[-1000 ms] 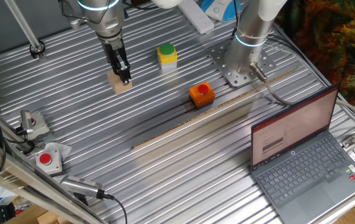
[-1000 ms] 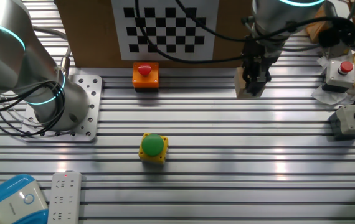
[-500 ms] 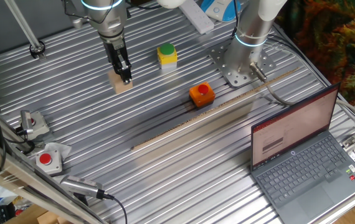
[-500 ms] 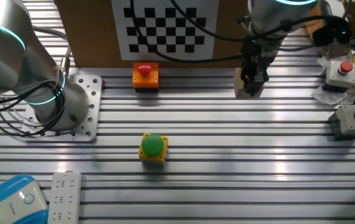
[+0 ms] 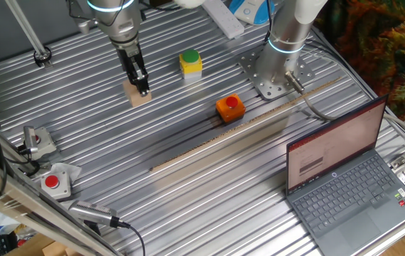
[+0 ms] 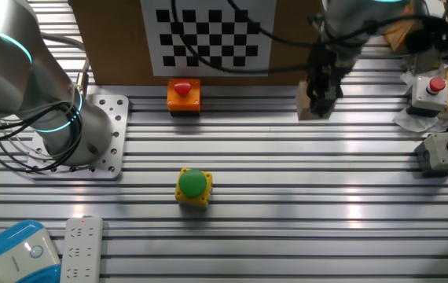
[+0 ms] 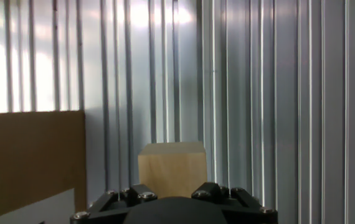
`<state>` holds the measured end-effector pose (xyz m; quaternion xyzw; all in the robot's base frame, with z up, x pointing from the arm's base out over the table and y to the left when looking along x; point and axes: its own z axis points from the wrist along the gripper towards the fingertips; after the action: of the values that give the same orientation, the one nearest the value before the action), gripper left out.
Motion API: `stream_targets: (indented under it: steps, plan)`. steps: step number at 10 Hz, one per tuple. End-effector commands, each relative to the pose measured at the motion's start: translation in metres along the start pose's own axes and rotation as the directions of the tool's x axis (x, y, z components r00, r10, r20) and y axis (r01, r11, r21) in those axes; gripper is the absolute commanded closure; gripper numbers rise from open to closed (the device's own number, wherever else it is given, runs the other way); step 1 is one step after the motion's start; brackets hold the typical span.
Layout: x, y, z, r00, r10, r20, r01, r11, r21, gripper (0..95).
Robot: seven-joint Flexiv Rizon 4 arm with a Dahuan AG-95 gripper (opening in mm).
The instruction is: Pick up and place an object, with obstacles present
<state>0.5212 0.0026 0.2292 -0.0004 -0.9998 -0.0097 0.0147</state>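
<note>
The pale tan wooden block (image 5: 137, 97) is held above the ribbed metal table left of centre, close to the cardboard board with the checker pattern (image 6: 208, 35). It also shows in the other fixed view (image 6: 306, 104) and in the hand view (image 7: 171, 163), centred just ahead of the hand. My gripper (image 5: 141, 87) points straight down onto the block, its dark fingers close together against the block's upper part. It also shows in the other fixed view (image 6: 323, 94). The fingertips themselves are hidden in the hand view.
A yellow box with a green button (image 5: 190, 62) and an orange box with a red button (image 5: 229, 107) stand right of the block. A long wooden strip (image 5: 245, 128) crosses the table. A second arm's base (image 5: 273, 75), a laptop (image 5: 348, 178) and grey button boxes (image 5: 50, 179) stand around.
The hand has shifted very slightly with the block. The block stays in my gripper, above the table.
</note>
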Motion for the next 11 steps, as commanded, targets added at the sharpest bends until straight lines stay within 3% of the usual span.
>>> stream_targets:
  steps: [1,5,11]
  plan:
    - [0.002,0.005,-0.012,1.0,-0.001,-0.013,0.001,1.0,0.0,95.0]
    - [0.012,0.026,-0.039,0.999,0.014,-0.036,-0.013,1.0,0.012,95.0]
    - [0.024,0.065,-0.063,0.998,0.049,-0.045,-0.049,0.999,0.012,95.0]
